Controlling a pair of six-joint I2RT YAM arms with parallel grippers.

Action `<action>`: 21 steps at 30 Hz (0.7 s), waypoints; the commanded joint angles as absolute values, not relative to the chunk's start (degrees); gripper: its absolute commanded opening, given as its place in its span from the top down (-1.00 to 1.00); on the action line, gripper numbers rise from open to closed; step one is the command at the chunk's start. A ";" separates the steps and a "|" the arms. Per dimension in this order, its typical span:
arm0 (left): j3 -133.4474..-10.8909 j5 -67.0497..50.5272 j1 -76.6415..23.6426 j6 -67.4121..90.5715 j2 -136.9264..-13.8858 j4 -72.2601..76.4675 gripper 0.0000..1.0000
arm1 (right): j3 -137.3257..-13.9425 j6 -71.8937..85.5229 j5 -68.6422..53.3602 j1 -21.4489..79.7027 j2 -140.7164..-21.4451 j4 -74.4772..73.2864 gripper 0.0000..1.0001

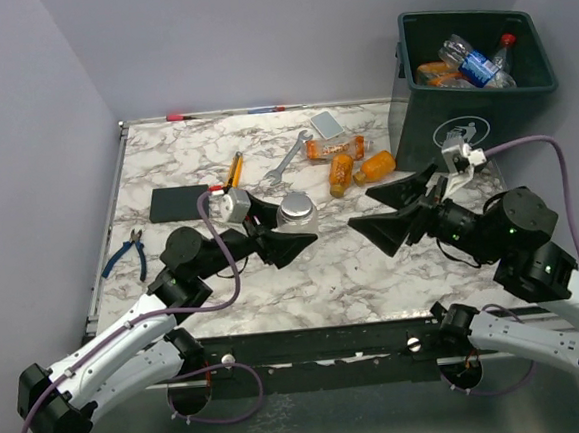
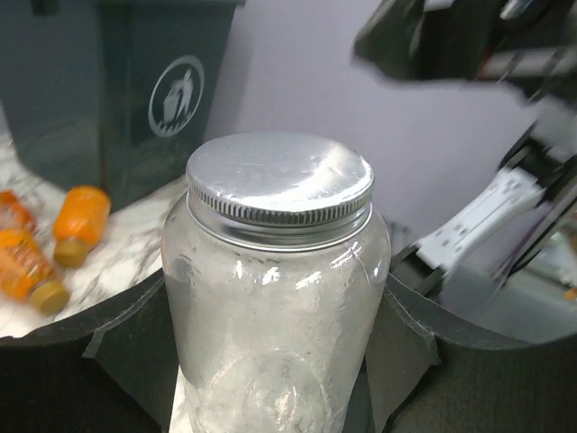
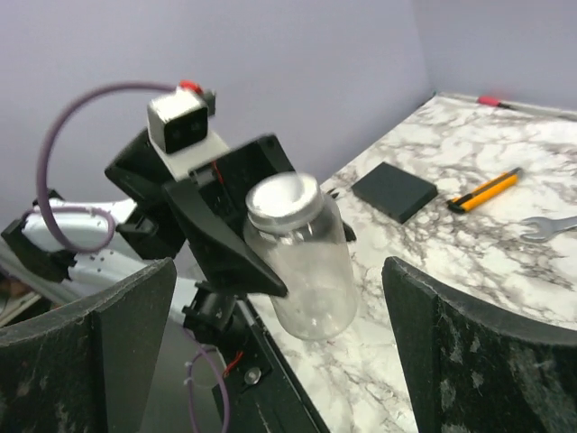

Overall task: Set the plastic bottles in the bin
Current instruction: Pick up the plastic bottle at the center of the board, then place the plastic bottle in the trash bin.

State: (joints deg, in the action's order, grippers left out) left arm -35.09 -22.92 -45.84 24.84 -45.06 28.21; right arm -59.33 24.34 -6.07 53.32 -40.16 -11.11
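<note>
1. Near edge. We are viewing both arms reaching out over the marble table (image 1: 374, 275). The left gripper (image 1: 288, 225) is holding a clear jar (image 1: 297, 213) with a silver screw lid, and its fingers (image 2: 126, 347) are pressing against the jar's two sides. The jar is held in the air above the middle of the table. Its base is not touching the marble.

2. The right gripper (image 1: 359, 211) is facing the jar from the right. Its fingers (image 3: 478, 352) are spread wide, gripping nothing and standing apart from the jar.

3. Left side. Blue-handled pliers (image 1: 127, 251) are lying at the left edge. A black block (image 1: 180, 202) is lying farther in. Beyond it, a yellow-handled utility knife (image 1: 234, 169) and a silver wrench (image 1: 285, 159) are resting on the marble.

4. Task items. Three orange plastic bottles (image 1: 341, 174) are lying on their sides right of the wrench, near the bin (image 1: 432, 115) but outside it.

5. Far right corner. The dark green bin is standing upright. Clear bottles (image 1: 473, 65) and orange ones are lying inside it.
</note>
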 commanded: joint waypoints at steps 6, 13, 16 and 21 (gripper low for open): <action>-35.82 -20.92 -46.62 2.38 -45.24 13.73 0.79 | -73.87 23.24 0.36 53.70 -54.97 -28.78 -0.84; -36.39 -21.65 -46.89 2.84 -45.65 13.80 0.82 | -71.14 25.45 -5.34 53.78 -60.29 -21.59 -0.74; -37.12 -20.88 -46.93 4.75 -46.23 13.84 0.86 | -69.79 26.31 -6.50 54.32 -61.43 -19.07 -0.74; -38.01 -21.55 -46.92 7.14 -47.67 13.82 0.87 | -68.85 26.86 -5.95 55.57 -62.74 -18.16 -0.70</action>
State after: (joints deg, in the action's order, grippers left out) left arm -35.35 -22.00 -46.63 5.17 -46.61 13.80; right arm -70.00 25.87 -4.51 54.54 -62.22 -20.95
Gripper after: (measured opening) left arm 0.682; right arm 0.856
